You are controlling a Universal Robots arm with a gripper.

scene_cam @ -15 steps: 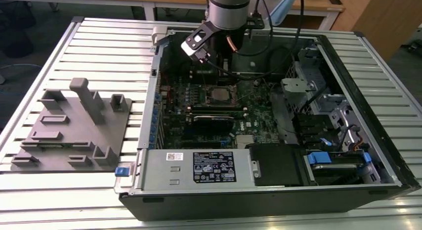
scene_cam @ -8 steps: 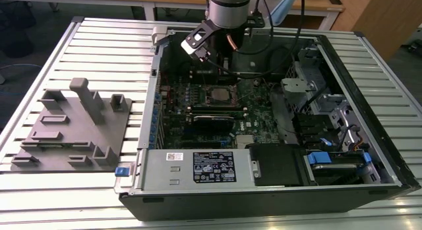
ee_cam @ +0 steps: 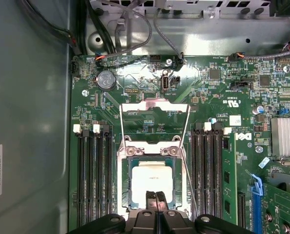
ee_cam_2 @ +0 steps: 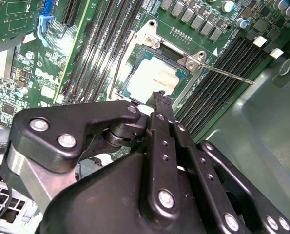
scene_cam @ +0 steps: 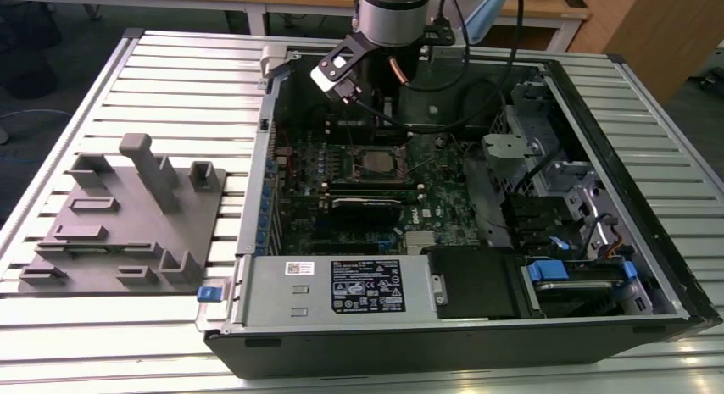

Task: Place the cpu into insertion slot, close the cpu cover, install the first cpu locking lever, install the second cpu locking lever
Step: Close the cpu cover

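Slatted metal table [scene_cam: 169,72] underneath, open case [scene_cam: 453,343] lying on it, and the arm hangs over the upper middle of the exterior view, right above the board [scene_cam: 442,216]. Down in the first wrist view, the cpu [ee_cam: 152,178] sits in the slot [ee_cam: 126,187], bright top up, looking square to the rim. The gripper [ee_cam: 155,196] hovers just over the cpu's nearer edge, fingers pressed together with nothing between them; whether the tips touch the chip I can't tell. The cover [ee_cam: 154,104] is not down yet: its frame stands swung open off the far side of the slot, board showing through its cut-out. In the second wrist view a thin lever [ee_cam_2: 227,74] sticks out free beside the slot, unlatched.

So placement looks done and the cover is the job, I'd say. To do it well: meet the frame at its free edge, away from the hinge, push it over gently in an arc, keep the tips off the cpu top, and stay clear of that loose lever so the frame lands flat.
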